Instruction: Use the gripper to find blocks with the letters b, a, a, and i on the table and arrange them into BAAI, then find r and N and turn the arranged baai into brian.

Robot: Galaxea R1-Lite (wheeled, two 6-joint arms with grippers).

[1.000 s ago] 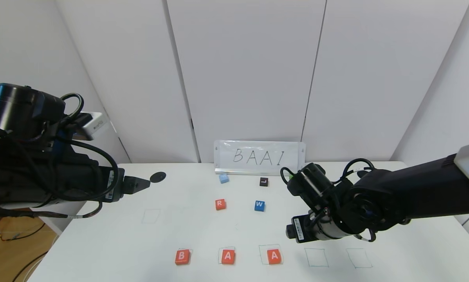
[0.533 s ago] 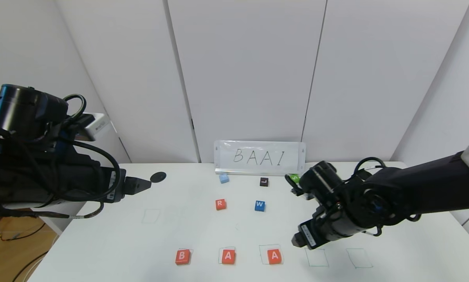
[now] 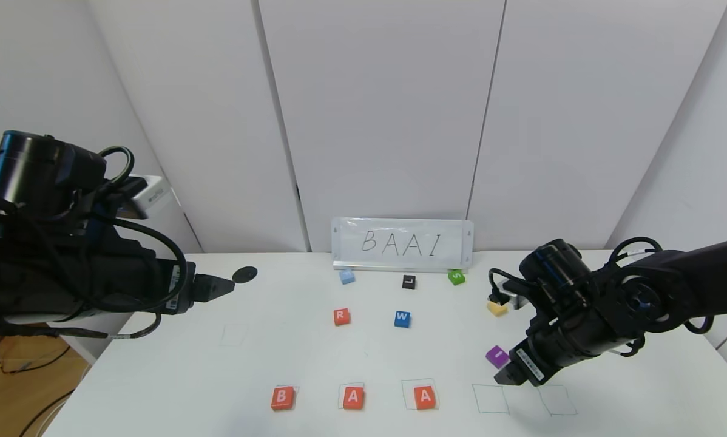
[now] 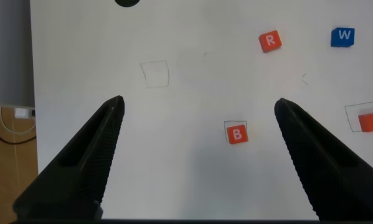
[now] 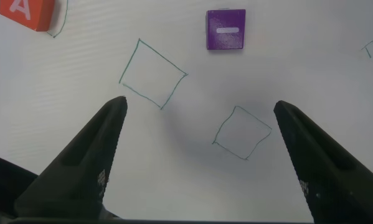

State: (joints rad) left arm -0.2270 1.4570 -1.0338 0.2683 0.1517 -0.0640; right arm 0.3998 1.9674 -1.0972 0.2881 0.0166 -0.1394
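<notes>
Three orange-red blocks, B [image 3: 282,397], A [image 3: 353,397] and A [image 3: 425,397], lie in a row near the front edge of the table [image 3: 157,376], each on a drawn square. The purple I block [image 3: 497,355] lies just behind the empty square [image 3: 490,399] to their right. My right gripper [image 3: 508,377] hovers open right beside it, above the empty squares; in the right wrist view the I block [image 5: 225,29] lies beyond the open fingertips [image 5: 116,107]. The r block [image 3: 341,316] sits mid-table. I can read no N anywhere. My left gripper [image 3: 221,284] hangs open at the far left, holding nothing.
A blue W cube [image 3: 402,318], black L cube [image 3: 408,281], green S cube [image 3: 456,277], light blue cube [image 3: 347,277] and yellow cube [image 3: 496,308] lie behind. A BAAI sign [image 3: 403,244] stands at the back edge. A black disc [image 3: 244,274] lies back left.
My right arm has swung to the right and toward the front, uncovering the green, yellow and purple cubes. The left arm and all blocks have stayed put.
</notes>
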